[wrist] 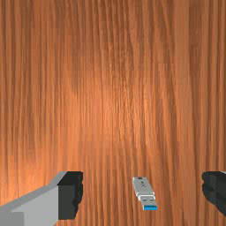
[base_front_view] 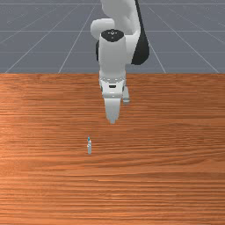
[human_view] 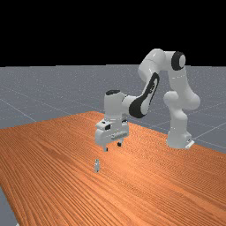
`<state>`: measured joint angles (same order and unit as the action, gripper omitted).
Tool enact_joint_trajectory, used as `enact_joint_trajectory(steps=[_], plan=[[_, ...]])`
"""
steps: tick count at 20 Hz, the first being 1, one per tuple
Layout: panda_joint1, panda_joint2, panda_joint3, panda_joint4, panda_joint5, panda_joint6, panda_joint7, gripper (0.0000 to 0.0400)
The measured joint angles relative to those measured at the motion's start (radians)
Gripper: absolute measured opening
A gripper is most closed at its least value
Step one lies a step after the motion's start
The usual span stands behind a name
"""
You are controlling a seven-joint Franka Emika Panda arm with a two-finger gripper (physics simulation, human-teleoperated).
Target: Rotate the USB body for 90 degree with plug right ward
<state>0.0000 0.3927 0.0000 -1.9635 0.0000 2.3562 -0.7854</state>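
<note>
"Pointing which way?"

"Straight up, blue-lipped plug (wrist: 150, 207) on top, with the long axis of the slim, grey, oblong USB stick (base_front_view: 89, 146) upright."

"Standing where?"

"To the front view's left of the white, two-finger metal gripper (human_view: 112, 147), and lower. In the wrist view, between black-tipped fingers spread wide, apart from both."

"And around?"

"Flat, orange-brown wooden table (base_front_view: 167, 176) underneath; line-marked grey floor (base_front_view: 39, 35) past the far edge."
</note>
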Motion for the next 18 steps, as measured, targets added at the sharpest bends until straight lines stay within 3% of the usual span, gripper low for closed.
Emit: enact_joint_trajectory(steps=[1, 2, 4, 8, 12, 15, 18], plan=[[0.0, 0.0, 0.0, 0.0, 0.0, 0.0, 0.0, 0.0243], [0.0, 0.0, 0.0, 0.0, 0.0, 0.0, 0.0, 0.0148], [0.0, 0.0, 0.0, 0.0, 0.0, 0.0, 0.0, 0.0054], [0.0, -0.007, 0.0, 0.007, -0.001, -0.021, 0.001, 0.0007], [0.002, 0.018, 0.0, 0.021, -0.001, -0.022, 0.002, 0.0001], [0.002, 0.094, 0.0, 0.14, -0.001, -0.125, 0.002, 0.0], [0.002, 0.168, 0.0, 0.263, -0.001, -0.162, 0.002, 0.0]])
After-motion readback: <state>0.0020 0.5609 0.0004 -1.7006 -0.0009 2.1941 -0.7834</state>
